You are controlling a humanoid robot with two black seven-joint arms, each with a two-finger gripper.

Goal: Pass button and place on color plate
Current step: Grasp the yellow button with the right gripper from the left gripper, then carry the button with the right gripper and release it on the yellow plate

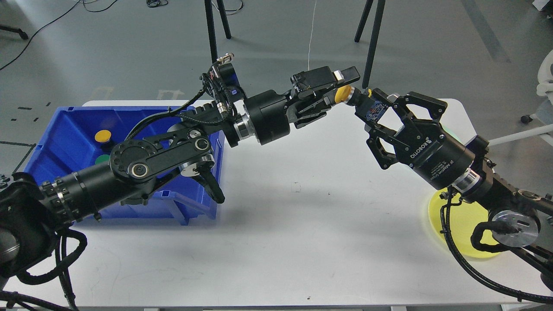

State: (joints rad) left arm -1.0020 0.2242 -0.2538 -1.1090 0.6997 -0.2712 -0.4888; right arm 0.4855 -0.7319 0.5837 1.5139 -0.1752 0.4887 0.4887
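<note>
With the button (344, 93) pinched between both end effectors, left (335, 93) and right (367, 103), the left should have opened only once the right's grip was firm.

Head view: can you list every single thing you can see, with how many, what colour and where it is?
Button being passed: one, yellow cap with a dark body, in the air above the table, between the two grippers.
Buttons in the bin: two showing, one yellow and one green, the green one partly hidden by the left arm.
Bin: one, blue, on the table's left side.
Plates: two, one yellow, at the table's right edge, partly under the right arm, and one pale green, mostly hidden behind the right gripper.
Table: one, white.
Stand legs: several, black, on the grey floor behind the table.
Left gripper: one, black, at the button's yellow cap.
Right gripper: one, black, closed on the button's dark body.
</note>
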